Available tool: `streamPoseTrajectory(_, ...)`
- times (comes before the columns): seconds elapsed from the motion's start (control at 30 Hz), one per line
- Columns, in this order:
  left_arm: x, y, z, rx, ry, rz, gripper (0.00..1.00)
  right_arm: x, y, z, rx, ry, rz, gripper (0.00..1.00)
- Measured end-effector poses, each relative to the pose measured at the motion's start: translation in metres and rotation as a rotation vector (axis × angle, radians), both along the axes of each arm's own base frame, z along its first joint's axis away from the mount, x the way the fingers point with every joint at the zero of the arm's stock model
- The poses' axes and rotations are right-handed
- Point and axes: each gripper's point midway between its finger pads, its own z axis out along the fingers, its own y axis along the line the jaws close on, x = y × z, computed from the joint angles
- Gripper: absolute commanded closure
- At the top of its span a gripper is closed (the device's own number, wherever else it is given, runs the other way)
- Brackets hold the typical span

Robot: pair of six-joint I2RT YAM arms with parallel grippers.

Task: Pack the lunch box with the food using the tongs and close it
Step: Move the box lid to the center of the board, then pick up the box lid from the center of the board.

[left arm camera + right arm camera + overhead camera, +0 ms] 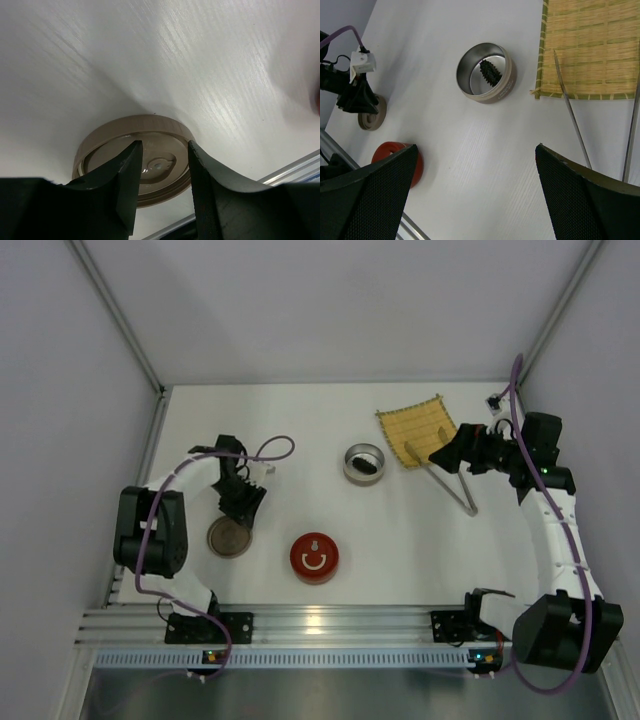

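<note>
The lunch box (348,462) is a round metal tin standing open mid-table, also seen in the right wrist view (500,92). A dark, spiky piece of food (489,72) lies inside it. Its brown lid (228,539) lies flat at the left. My left gripper (241,504) hovers just over the lid (100,137), jaws partly apart with nothing between them (164,143). The round red object (314,557) sits near the front edge. The thin tongs (452,482) lie half on the yellow mat (415,425). My right gripper (476,147) stands wide open beside the tongs (572,120).
The yellow woven mat (590,45) lies at the back right. An aluminium rail (330,618) runs along the near edge between the arm bases. Purple cables loop off both arms. White walls close in the table on three sides.
</note>
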Motion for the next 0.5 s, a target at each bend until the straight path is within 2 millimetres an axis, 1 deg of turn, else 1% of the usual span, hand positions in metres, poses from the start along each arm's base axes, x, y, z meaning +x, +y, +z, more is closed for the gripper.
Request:
streamPoseTrajectory(0.13, 0.004, -0.003, 0.010, 0.013, -0.046, -0.040, 0.54, 0.000, 0.000, 0.000, 0.000, 0.000, 0.000, 0.01)
streamPoseTrajectory(0.27, 0.001, -0.016, 0.026, 0.029, -0.110, -0.110, 0.53, 0.000, 0.000, 0.000, 0.001, 0.000, 0.000, 0.01)
streamPoseTrajectory(0.37, -0.002, -0.029, 0.041, 0.042, -0.168, -0.172, 0.54, 0.000, 0.000, 0.000, 0.002, 0.000, 0.001, 0.01)
streamPoseTrajectory(0.43, -0.007, -0.034, 0.043, 0.062, -0.180, -0.201, 0.55, 0.000, 0.000, 0.000, 0.003, 0.000, 0.002, 0.01)
streamPoseTrajectory(0.5, -0.011, -0.032, 0.039, 0.095, -0.170, -0.209, 0.56, 0.000, 0.000, 0.000, 0.002, 0.000, 0.002, 0.01)
